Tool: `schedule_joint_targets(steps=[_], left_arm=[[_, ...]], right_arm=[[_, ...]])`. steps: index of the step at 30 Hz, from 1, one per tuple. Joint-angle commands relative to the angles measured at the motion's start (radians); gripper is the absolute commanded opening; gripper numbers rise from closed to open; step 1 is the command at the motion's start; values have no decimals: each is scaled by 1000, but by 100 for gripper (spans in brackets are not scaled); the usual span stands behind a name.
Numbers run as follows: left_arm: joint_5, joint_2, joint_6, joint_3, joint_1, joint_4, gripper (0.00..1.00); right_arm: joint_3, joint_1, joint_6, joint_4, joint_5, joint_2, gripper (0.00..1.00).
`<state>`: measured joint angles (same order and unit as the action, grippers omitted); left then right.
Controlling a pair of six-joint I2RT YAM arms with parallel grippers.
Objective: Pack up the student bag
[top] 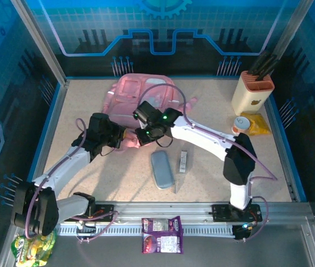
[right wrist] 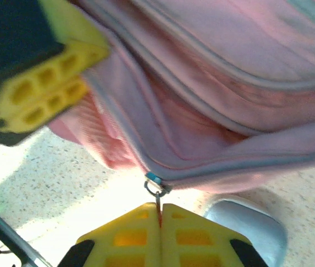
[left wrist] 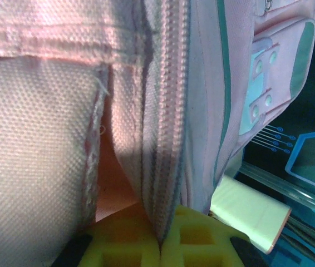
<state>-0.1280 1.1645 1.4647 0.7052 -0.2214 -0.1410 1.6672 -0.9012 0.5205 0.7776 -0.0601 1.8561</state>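
The student bag [top: 142,93] lies on the far middle of the table [top: 90,172], pink, with its near edge reaching back to where the two grippers meet. In the left wrist view a zip line [left wrist: 166,111] runs down the pink fabric straight into the left gripper [left wrist: 160,238], whose yellow fingers are pressed together on the bag's zip edge, with fabric rising on both sides of them. In the right wrist view the bag's lower seam hangs just above the right gripper [right wrist: 158,212]. Its jaws are together on the small metal zip pull [right wrist: 157,188] that dangles from the end of the seam. The left gripper's fingers sit up and to the left in that view, against the same side of the bag.

From above, the two grippers are close together at the bag's near edge, the left one on the left. Just nearer than the bag lies a grey-blue pencil case [top: 162,169], with a slim silver item [top: 183,161] beside it on the right. Well off at the far right stands a cream knife block [top: 252,92], with a yellow packet [top: 257,125] in front of it. A purple snack packet [top: 162,233] lies at the near rail.
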Motion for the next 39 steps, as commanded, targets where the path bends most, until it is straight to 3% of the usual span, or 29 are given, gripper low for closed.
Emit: schedule_joint_targets(steps=[1,9,15,19,24,25,26,28,31,34,39], left_arm=[[62,-55,-27,38,93,19,0],[74,-89,-79,49,137,-78,0],[52,-77,-144,50,207,-143,0],[42,-61,-180,48,215,-147,0],[41,-36,-277,77,233,-200,0],[33,-38,-296,81,234,-206,6],[25,-44,-314,85,232,-215,26],[28,-68,-341,84,219,-249,49],[48,-121,-360,50,180,-241,51],[71,-106,-371,65,87,-217,52],[103,-34,-299,39,-55,-132,46]], right_arm=[[-132,74,0,105,-26,-120,0],[-164,212,-137,11,-162,-59,0],[-190,355,-210,-185,-110,33,0],[-123,358,-245,-180,-66,90,0],[-198,304,-236,-210,13,-14,0],[-213,299,-226,-213,43,-35,8],[-227,290,-222,-224,80,-56,24],[-227,280,-199,-226,149,-75,33],[-173,270,-147,-214,248,-44,39],[-88,263,-116,-219,312,31,45],[68,231,-199,-183,295,138,57]])
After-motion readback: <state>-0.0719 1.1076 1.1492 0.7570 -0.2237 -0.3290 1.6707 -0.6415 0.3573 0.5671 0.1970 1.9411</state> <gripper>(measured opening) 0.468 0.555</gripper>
